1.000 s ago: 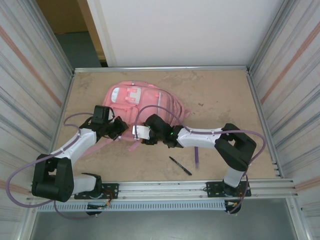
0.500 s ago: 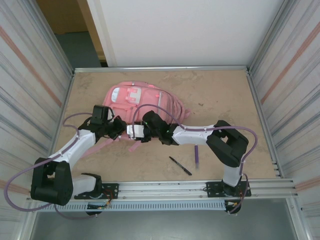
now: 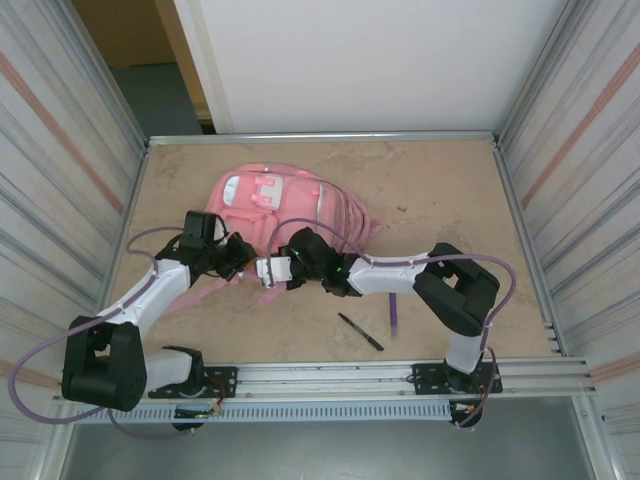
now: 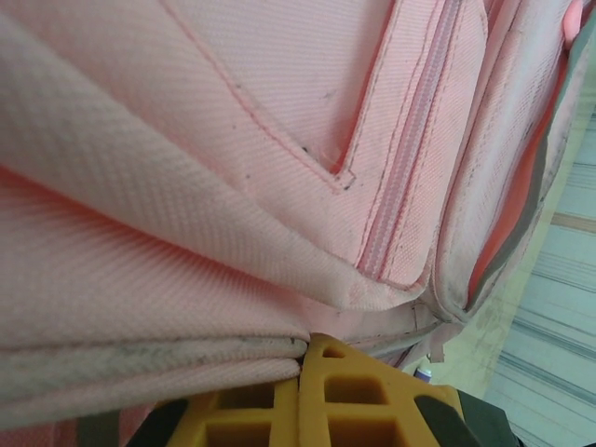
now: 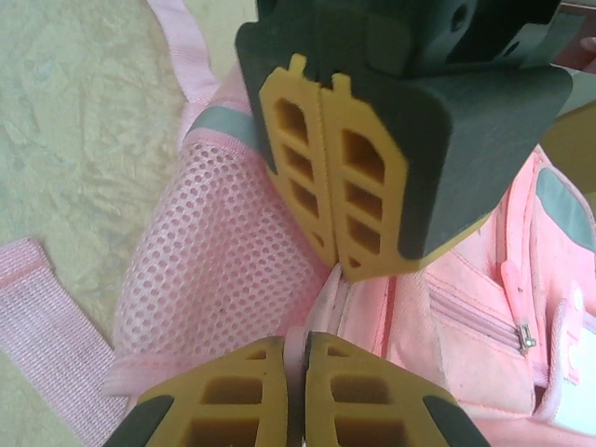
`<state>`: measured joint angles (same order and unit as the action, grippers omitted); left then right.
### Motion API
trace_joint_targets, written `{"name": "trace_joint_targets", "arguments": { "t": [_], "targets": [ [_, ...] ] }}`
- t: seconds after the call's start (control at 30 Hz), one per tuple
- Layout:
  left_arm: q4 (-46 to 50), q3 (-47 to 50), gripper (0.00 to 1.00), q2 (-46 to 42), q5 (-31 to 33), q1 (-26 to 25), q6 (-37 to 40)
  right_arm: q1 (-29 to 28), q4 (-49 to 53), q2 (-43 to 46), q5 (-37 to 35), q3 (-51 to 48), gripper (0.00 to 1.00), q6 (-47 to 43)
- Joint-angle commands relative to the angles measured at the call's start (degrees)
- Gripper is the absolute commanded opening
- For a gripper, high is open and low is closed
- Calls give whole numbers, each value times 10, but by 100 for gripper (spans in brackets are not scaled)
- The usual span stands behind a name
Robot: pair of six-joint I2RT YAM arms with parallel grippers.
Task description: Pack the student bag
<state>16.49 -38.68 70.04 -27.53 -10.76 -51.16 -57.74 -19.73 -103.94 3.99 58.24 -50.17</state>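
Note:
The student bag (image 3: 275, 200), a large pink backpack with a white-and-pink patch, lies flat at the table's middle left. At its near edge my left gripper (image 3: 238, 256) is shut on a fold of the bag's fabric. That fold is pinched between the yellow fingers (image 4: 363, 396) in the left wrist view, below a zippered pocket of the student bag (image 4: 279, 121). My right gripper (image 3: 270, 270) is shut on the bag's rim just beside it. In the right wrist view my right gripper (image 5: 298, 358) clamps the pale rim, and the left gripper (image 5: 328, 233) grips the same seam above, next to a mesh side pocket (image 5: 223, 261).
A black pen (image 3: 360, 332) and a purple pen (image 3: 393, 312) lie on the tabletop near the right arm. A loose pink strap (image 5: 51, 312) trails on the table beside the bag. Corrugated metal walls (image 3: 60, 200) close in both sides.
The right arm swung its gripper left toward the left gripper, then settled slightly nearer. The left arm and bag hardly moved.

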Motion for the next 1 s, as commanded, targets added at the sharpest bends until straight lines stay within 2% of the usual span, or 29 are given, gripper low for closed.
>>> {"name": "trace_joint_targets", "arguments": {
  "t": [0.0, 0.1, 0.27, 0.33, 0.4, 0.57, 0.77, 0.8, 0.87, 0.9, 0.93, 0.97],
  "targets": [
    [-13, -2, 0, -12, -7, 22, 27, 3, 15, 51, 15, -32, 0, 3],
    [-15, -12, 0, 7, -3, 43, 39, 9, 72, 70, 41, -42, 0, -8],
    [-6, -68, 0, 62, -1, 77, 82, 11, 150, 94, 36, -57, 0, -50],
    [6, -97, 0, 85, 11, 83, 108, 11, 199, 104, 34, -49, 0, -87],
    [19, -131, 0, 108, 25, 91, 128, 14, 230, 113, 29, -39, 0, -88],
    [10, -198, 0, 167, 34, 128, 138, 27, 257, 129, 51, -30, 0, -91],
    [48, -364, 0, 318, -56, 157, 127, 22, 265, 112, 113, 12, 0, -75],
    [59, -395, 1, 341, -60, 157, 126, 16, 269, 104, 119, 25, 0, -72],
    [80, -447, 14, 371, -58, 158, 123, 8, 267, 88, 131, 48, 0, -63],
    [92, -463, 25, 378, -57, 158, 120, 5, 258, 77, 133, 59, 0, -52],
    [97, -466, 32, 375, -55, 158, 120, 2, 248, 66, 132, 71, 0, -41],
    [96, -459, 34, 366, -54, 158, 121, -1, 236, 60, 127, 77, 0, -33]
  ]
}}
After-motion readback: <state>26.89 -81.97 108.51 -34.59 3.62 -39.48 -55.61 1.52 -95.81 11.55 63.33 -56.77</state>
